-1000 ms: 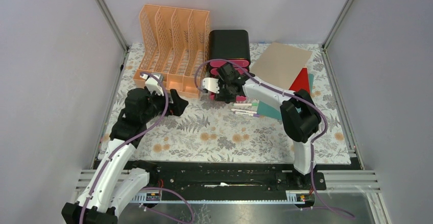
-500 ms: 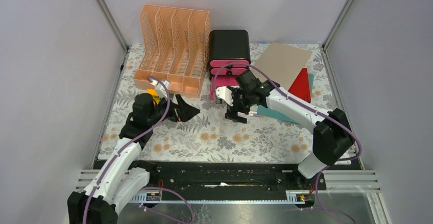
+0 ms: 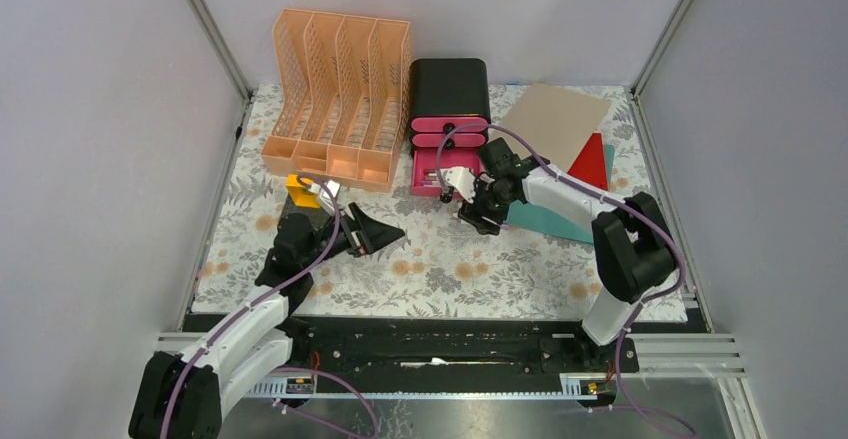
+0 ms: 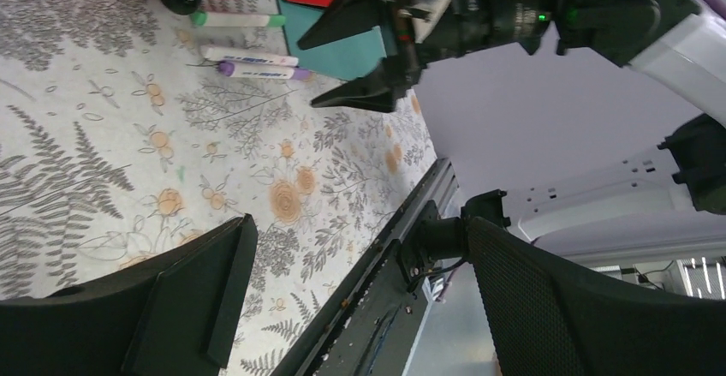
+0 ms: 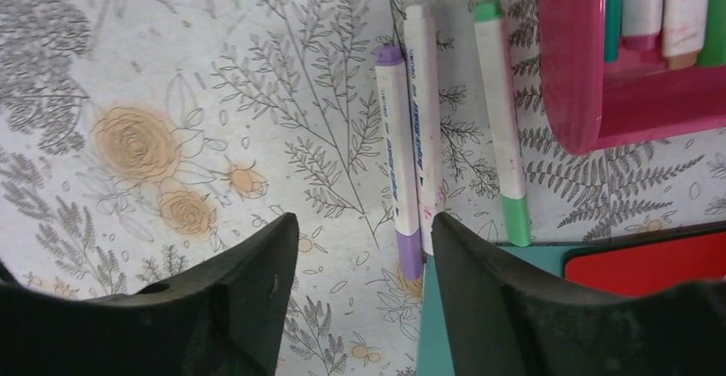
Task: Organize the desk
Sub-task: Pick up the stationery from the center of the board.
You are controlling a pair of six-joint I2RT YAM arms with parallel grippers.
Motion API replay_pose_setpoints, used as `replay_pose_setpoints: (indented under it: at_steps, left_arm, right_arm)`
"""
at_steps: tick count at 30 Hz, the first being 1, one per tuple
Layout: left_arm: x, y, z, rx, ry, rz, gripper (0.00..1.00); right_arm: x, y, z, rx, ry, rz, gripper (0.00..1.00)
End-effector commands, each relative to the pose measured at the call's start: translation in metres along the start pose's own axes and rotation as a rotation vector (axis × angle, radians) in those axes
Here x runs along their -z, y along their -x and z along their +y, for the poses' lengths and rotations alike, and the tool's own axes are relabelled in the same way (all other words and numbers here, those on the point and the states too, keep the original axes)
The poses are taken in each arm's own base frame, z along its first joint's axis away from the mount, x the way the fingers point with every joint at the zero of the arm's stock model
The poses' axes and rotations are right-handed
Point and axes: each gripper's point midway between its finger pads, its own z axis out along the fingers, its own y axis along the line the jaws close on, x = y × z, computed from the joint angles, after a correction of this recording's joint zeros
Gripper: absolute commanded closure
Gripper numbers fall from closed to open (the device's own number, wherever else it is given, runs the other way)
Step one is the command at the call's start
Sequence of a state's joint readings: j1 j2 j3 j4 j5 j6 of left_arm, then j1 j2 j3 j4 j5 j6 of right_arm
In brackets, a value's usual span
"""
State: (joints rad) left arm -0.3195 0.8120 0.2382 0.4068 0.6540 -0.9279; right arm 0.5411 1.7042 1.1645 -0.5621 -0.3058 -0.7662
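Shows desk (image 3: 440, 259), filling middle of top view, apparently partly organized: some markers (image 5: 642, 8) in open drawer (image 5: 582, 68), three loose markers (image 5: 411, 170) beside it beneath open, empty right gripper (image 5: 361, 222); sheets (image 3: 550, 124) lying outside rack (image 3: 340, 89); left gripper (image 4: 355, 230) wide open, holding nothing.

blue print on white markers (image 5: 422, 136), perhaps lettering, unreadable

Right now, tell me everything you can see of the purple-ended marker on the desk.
The purple-ended marker is a slim white barrel with purple at both ends and blue print along it, plastic by its look. It lies flat on the cloth-covered desk, side by side with a white marker, seemingly touching it. One end reaches the edge of a teal sheet. The right gripper hangs open above it.
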Motion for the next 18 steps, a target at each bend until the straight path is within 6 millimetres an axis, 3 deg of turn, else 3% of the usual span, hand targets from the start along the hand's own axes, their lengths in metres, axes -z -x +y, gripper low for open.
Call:
replay_pose_setpoints:
  at_steps: [1,9,18]
  left_arm:
    - [-0.007,0.012,-0.02,-0.044,-0.084,-0.065,0.01]
    - [-0.013,0.005,-0.016,-0.034,-0.083,-0.045,0.01]
    - [-0.015,0.0,-0.011,-0.028,-0.076,-0.038,0.01]
  right_arm:
    - [-0.008,-0.011,-0.019,-0.071,-0.071,0.052,0.38]
    - [-0.019,-0.024,-0.023,-0.092,-0.085,0.109,0.44]
    - [-0.021,-0.023,-0.021,-0.098,-0.072,0.102,0.57]
